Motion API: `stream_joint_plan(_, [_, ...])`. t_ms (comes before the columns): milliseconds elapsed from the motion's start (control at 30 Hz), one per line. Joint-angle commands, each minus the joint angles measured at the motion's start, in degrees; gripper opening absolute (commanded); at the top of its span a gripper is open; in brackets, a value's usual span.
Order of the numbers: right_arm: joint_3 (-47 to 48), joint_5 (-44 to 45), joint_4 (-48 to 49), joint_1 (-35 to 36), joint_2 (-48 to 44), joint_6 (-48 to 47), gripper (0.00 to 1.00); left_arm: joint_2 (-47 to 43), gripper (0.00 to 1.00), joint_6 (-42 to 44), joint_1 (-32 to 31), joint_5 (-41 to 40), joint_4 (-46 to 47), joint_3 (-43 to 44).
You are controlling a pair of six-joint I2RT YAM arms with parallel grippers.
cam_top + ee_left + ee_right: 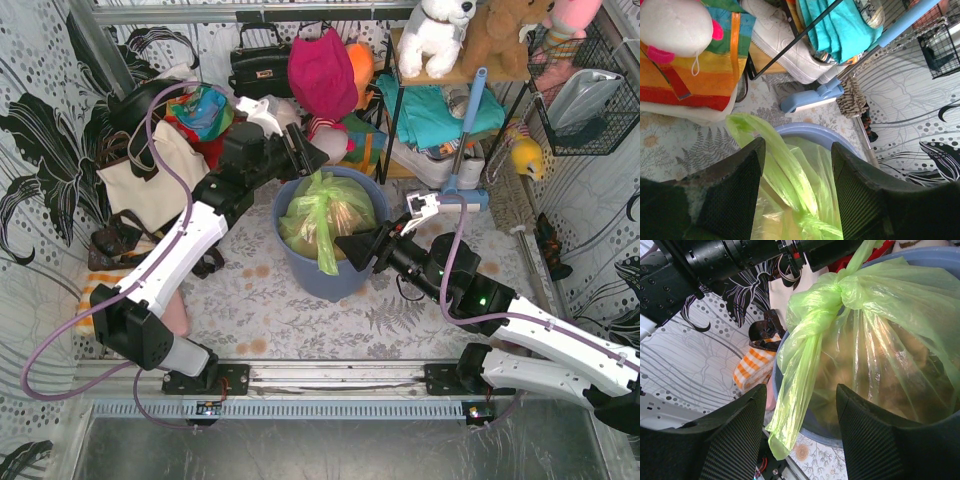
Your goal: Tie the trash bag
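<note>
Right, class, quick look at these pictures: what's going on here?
A green trash bag sits in a blue bin, its top already gathered into a knot. The left gripper has its jaws open at a strand rising from the bag. The right gripper has its jaws open, facing the hanging tail.

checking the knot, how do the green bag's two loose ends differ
The upper end rises from the knot toward the left gripper; the lower end hangs down over the rim of the bin. The upper end looks narrow; the lower end is broader and crumpled. The upper lies between the left gripper's open fingers; the lower hangs free before the right gripper. Both are translucent light-green plastic.
</note>
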Motion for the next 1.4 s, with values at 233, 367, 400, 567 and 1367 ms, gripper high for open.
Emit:
stream_joint_plan(233, [0.0, -0.1, 2.9, 0.4, 0.2, 1.1, 0.57, -2.7, 0.65, 0.0, 0.3, -0.1, -1.7, -1.1])
stream_joint_plan(367, [-0.3, 0.0, 3.3, 0.4, 0.3, 1.2, 0.57, -4.3, 0.66, -0.6, 0.3, 0.9, -0.9, -2.7])
stream_joint_plan(400, [-0.4, 0.0, 3.5, 0.4, 0.2, 1.2, 0.57, -4.5, 0.66, -1.0, 0.4, 1.5, -0.2, -3.2])
stream_joint_plan(567, [-0.3, -0.3, 3.7, 0.4, 0.6, 1.2, 0.57, -3.3, 0.67, -3.9, 0.3, 5.0, 4.6, -4.1])
stream_joint_plan(1367, [-1.0, 0.9, 4.0, 0.4, -0.5, 1.1, 0.57, 5.3, 0.44, -6.5, 0.3, 14.9, 11.6, 3.1])
